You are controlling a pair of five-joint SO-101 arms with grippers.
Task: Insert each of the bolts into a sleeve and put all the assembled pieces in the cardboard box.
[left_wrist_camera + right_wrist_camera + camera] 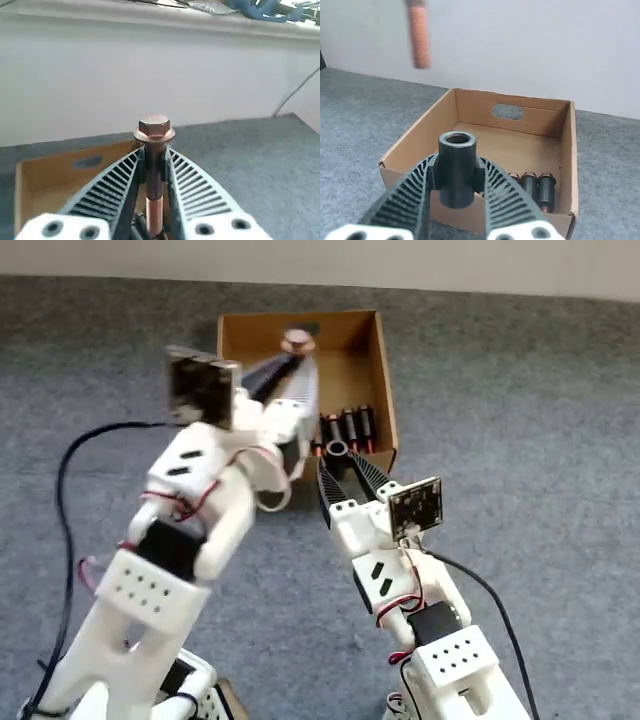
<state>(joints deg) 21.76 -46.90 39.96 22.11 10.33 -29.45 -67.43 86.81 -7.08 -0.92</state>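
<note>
My left gripper (154, 161) is shut on a copper bolt (154, 165), held upright with its hex head up; from above the bolt (297, 341) hangs over the cardboard box (380, 360). My right gripper (455, 172) is shut on a black sleeve (456, 167), bore facing up, just in front of the box's near wall (450, 210). In the high view the sleeve (336, 450) sits below and to the right of the bolt. The bolt's threaded end (419, 35) hangs above the sleeve, apart from it. Four assembled pieces (346, 428) lie in the box's near right corner.
Grey carpet (520, 420) covers the table all around the box. The box's far wall has a hand slot (508, 111). A black cable (62, 500) loops on the left beside one arm. A pale wall (150, 65) rises behind the table.
</note>
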